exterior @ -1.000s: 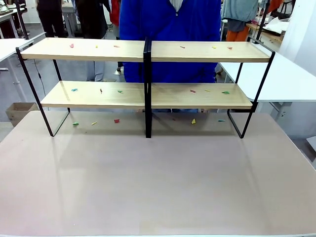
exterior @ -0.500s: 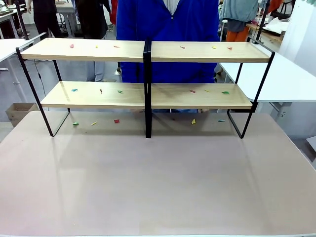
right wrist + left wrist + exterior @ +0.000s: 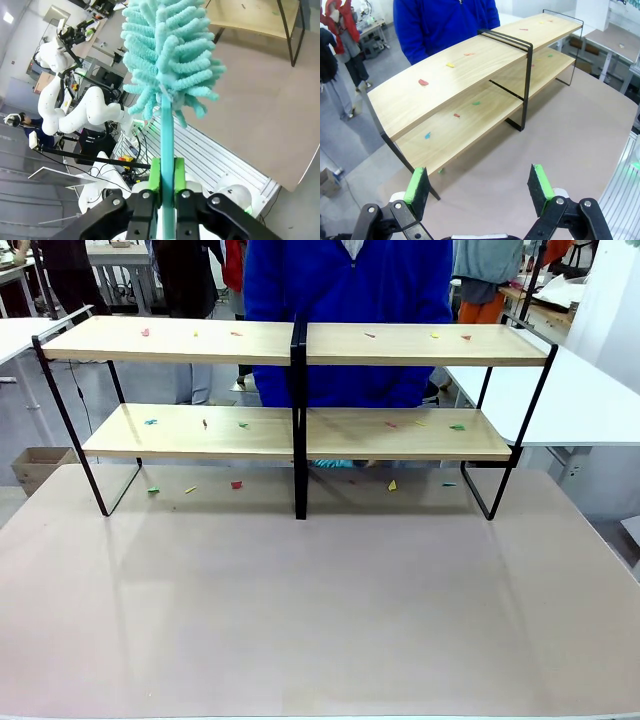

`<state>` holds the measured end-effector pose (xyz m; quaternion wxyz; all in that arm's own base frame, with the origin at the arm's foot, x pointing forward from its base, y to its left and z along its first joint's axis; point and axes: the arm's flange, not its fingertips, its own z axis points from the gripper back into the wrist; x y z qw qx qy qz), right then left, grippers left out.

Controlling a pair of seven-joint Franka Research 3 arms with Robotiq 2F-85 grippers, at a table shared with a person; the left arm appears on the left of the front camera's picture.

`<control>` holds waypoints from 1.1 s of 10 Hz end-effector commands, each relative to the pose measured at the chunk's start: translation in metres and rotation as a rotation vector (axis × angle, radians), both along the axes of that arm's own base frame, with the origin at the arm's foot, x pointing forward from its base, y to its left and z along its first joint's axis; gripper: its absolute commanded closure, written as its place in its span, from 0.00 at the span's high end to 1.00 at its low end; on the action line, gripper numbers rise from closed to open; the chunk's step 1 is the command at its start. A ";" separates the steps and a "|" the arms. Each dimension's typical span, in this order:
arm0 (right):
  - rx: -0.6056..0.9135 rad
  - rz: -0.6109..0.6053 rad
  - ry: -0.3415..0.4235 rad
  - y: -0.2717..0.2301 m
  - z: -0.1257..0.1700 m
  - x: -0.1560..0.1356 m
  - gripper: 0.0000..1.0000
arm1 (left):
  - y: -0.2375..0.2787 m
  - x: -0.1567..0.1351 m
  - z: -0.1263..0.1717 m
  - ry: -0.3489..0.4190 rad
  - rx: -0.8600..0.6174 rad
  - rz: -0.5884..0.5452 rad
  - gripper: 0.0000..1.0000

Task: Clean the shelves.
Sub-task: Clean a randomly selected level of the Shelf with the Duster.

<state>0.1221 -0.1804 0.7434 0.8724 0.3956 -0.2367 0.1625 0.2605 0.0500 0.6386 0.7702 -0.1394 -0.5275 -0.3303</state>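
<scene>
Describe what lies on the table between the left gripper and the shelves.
Nothing: the left wrist view shows bare table between the open left gripper and the shelves, whose tiers carry coloured scraps.

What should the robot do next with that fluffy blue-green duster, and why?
Probably swing the right hand, which is shut on the duster, over toward the shelves. Little coloured scraps lie on both boards, and the duster's fluffy head isn't near them yet.
</scene>
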 end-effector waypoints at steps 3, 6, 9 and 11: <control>0.021 -0.008 0.005 0.001 0.006 -0.010 0.00 | 0.000 0.001 -0.001 0.003 -0.004 -0.001 1.00; -0.205 0.205 -0.001 0.046 -0.005 -0.014 0.12 | 0.000 0.001 -0.001 0.003 -0.004 -0.001 1.00; -0.512 0.577 0.191 0.168 -0.067 -0.014 0.12 | 0.000 0.001 -0.001 0.003 -0.004 -0.001 1.00; -0.640 0.523 0.166 0.238 -0.107 -0.006 0.12 | 0.000 0.001 -0.001 0.003 -0.004 -0.001 1.00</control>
